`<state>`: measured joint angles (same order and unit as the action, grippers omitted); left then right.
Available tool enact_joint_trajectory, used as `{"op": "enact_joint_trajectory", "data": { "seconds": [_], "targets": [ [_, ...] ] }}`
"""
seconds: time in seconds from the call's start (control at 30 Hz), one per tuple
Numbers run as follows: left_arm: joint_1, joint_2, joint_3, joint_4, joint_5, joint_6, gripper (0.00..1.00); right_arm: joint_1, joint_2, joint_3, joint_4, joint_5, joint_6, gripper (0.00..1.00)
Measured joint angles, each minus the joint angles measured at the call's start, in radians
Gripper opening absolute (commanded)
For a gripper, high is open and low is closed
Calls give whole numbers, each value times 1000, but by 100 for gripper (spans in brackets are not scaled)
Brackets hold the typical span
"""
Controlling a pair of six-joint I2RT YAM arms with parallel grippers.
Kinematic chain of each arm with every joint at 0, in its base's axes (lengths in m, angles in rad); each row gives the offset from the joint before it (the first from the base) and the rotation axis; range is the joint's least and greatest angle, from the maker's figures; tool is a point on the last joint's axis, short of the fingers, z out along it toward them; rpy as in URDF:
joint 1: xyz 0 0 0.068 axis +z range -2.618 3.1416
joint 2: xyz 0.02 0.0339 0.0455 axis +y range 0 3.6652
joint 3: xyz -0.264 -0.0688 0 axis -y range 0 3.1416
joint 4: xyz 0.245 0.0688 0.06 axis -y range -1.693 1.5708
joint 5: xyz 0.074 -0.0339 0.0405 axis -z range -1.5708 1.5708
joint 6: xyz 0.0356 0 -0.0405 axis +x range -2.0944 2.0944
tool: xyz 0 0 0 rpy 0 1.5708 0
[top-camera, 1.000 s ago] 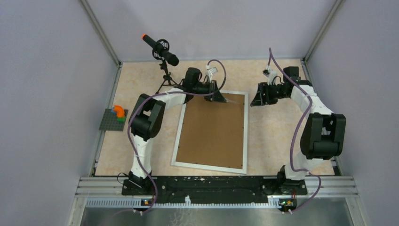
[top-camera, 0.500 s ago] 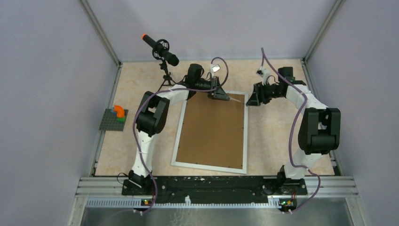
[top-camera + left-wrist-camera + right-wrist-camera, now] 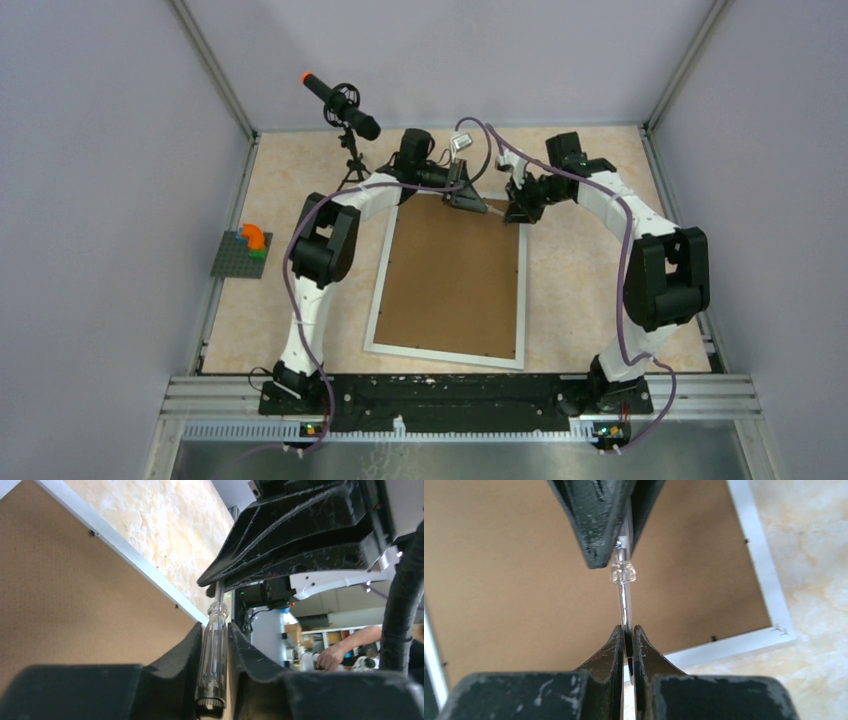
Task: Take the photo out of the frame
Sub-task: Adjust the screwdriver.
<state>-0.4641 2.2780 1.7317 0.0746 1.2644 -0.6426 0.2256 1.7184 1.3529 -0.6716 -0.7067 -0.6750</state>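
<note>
White rectangular frame (image 3: 443, 351), brown back up, long axis near-to-far; far edge beneath left gripper (image 3: 472, 200) and right gripper (image 3: 517, 212), both clamped on clear-handled tool (image 3: 212, 650)

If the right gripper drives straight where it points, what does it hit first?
The brown back of the frame, below the screwdriver whose shaft the right gripper pinches; the left gripper holds the clear handle. Exact gap unclear.

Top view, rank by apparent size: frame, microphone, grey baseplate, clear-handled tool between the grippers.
1. frame, by far the largest.
2-3. microphone and grey baseplate: close; the mic is longer but thin and raised toward the camera, so no ranking.
4. clear-handled tool, smallest, mostly hidden.
</note>
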Motion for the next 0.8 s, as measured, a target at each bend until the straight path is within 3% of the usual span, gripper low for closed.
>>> {"op": "enact_joint_trajectory", "data": {
  "seconds": [0.1, 0.3, 0.57, 0.67, 0.8],
  "targets": [
    [1, -38, -52, 14, -8, 61, 51, 2, 10, 55, -90, -32, -14, 0],
    [5, -157, -292, 257, 2, 75, 59, 1, 26, 140, -266, -135, -75, 0],
    [6, -182, -350, 558, 43, 31, 56, 1, 91, 187, -494, -231, -171, 0],
    [5, -184, -350, 605, 61, 20, 48, 1, 97, 187, -533, -243, -187, 0],
    [2, -184, -350, 654, 92, 4, 51, 1, 98, 187, -550, -249, -193, 0]
  ]
}}
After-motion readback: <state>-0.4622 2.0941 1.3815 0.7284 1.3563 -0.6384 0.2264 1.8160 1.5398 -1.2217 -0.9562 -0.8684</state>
